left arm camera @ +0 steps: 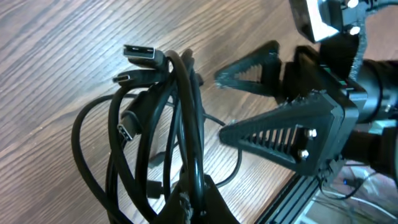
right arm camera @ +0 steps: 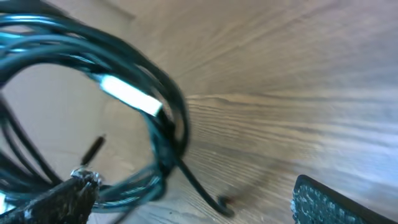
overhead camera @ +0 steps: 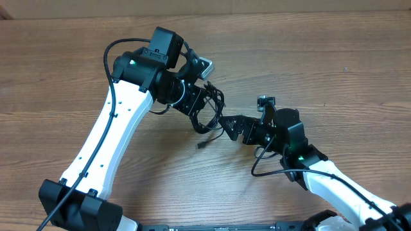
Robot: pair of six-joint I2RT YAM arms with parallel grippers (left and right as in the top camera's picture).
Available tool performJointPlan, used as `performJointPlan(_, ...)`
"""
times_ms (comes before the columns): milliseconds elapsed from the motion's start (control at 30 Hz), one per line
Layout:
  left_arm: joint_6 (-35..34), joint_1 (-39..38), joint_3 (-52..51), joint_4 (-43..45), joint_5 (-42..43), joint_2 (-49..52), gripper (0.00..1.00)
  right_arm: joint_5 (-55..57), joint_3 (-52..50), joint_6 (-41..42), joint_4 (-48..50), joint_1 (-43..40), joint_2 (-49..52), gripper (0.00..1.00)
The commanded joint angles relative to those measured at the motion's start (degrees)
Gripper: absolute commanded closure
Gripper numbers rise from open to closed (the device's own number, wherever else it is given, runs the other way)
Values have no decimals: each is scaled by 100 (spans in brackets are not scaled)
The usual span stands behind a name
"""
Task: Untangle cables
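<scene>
The cables (overhead camera: 210,120) are a tangled bunch of thin black cords in the middle of the table, lifted off the wood. My left gripper (overhead camera: 203,104) is shut on them. In the left wrist view the loops (left arm camera: 155,124) rise from my left gripper (left arm camera: 199,202), with silvery plug ends (left arm camera: 142,53) at the top. My right gripper (overhead camera: 226,126) is open, its tips just right of the bunch. In the right wrist view the blurred cables (right arm camera: 134,93) hang to the left. One loose strand (right arm camera: 202,190) runs down between the spread fingers of my right gripper (right arm camera: 193,208), and nothing is gripped.
The wooden table (overhead camera: 334,58) lies all around. A loose cable end (overhead camera: 201,145) dangles near the tabletop below the bunch. The right arm's own thicker black wire (overhead camera: 260,163) loops beside its wrist. The table's front edge rail (left arm camera: 292,199) shows in the left wrist view.
</scene>
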Motion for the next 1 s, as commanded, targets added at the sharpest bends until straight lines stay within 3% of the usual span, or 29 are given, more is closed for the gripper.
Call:
performJointPlan(0, 538, 0, 31, 15, 669, -4, 96, -623, 61, -302, 264, 37, 164, 8)
performJointPlan(200, 673, 57, 31, 70, 1019, -4, 96, -1241, 61, -302, 308, 37, 518, 47)
performJointPlan(267, 673, 114, 31, 59, 986, -4, 96, -1502, 61, -299, 245, 37, 568, 64)
performJointPlan(333, 667, 199, 31, 46, 789, -4, 96, -1711, 61, -297, 155, 26, 560, 73)
performJointPlan(500, 111, 389, 31, 35, -514, -4, 96, -2356, 61, -234, 155, -72, 560, 78)
performJointPlan(600, -284, 470, 31, 48, -1141, -4, 96, -2559, 63, -68, 166, -138, 560, 93)
performJointPlan(767, -343, 459, 28, 70, -942, -2, 96, -2660, 63, 931, 450, -212, 560, 96)
performJointPlan(967, -341, 245, 22, 138, -28, -2, 96, -2651, 63, 1965, 1899, -210, 560, 96)
